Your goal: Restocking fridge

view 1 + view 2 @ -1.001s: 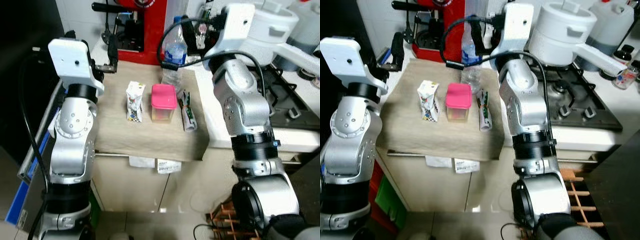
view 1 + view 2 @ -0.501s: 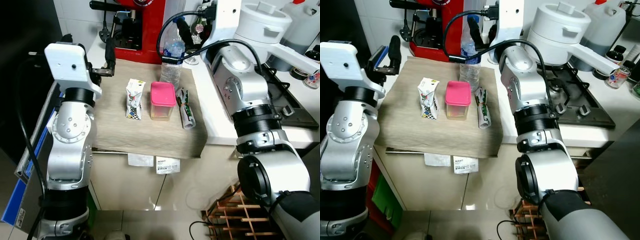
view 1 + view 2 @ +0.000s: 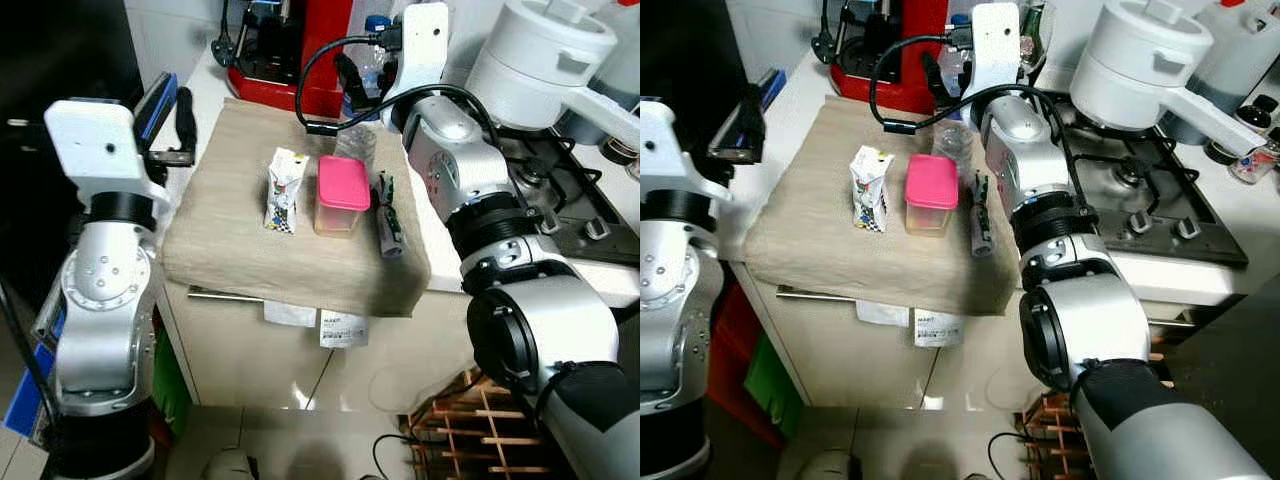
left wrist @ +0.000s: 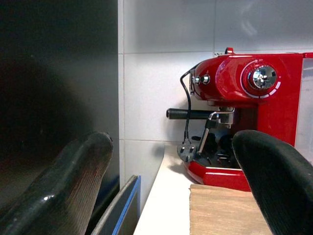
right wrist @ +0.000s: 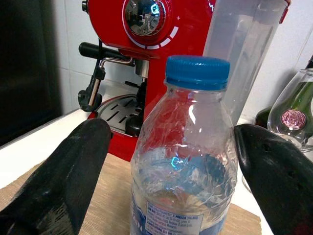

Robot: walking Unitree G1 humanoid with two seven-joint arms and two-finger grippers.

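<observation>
Left eye view: beige cloth point(image 3: 240, 220) spread over the desk point(image 3: 215, 85). On it, in a row, a small milk carton point(image 3: 282, 190) standing upright, a clear tub with a pink lid point(image 3: 341, 195) just beside it, and a rolled packet point(image 3: 387, 215) lying flat on the far side of the tub. Behind the tub, a clear water bottle point(image 3: 358, 130) with a blue cap, upright near the cloth's back edge. Right gripper point(image 3: 365, 72) raised at the bottle's top, fingers spread to either side, not closed on it. Left gripper point(image 3: 172, 110) held up over the cloth's left edge, apart from all items. Red coffee machine point(image 3: 290, 50) at the back; white pot point(image 3: 545, 55) on the hob to the right.

Right eye view: same row, carton point(image 3: 871, 187), pink-lidded tub point(image 3: 931, 194), packet point(image 3: 980, 215).

Left wrist view: two black fingers point(image 4: 68, 181) wide apart, nothing between them; red coffee machine point(image 4: 244, 112) and white tiles ahead, cloth edge below.

Right wrist view: bottle point(image 5: 183, 166) close up between the two spread fingers point(image 5: 63, 181), jaws well open with a gap on the left side only. Wine glass point(image 5: 293, 115) off to one side.
</observation>
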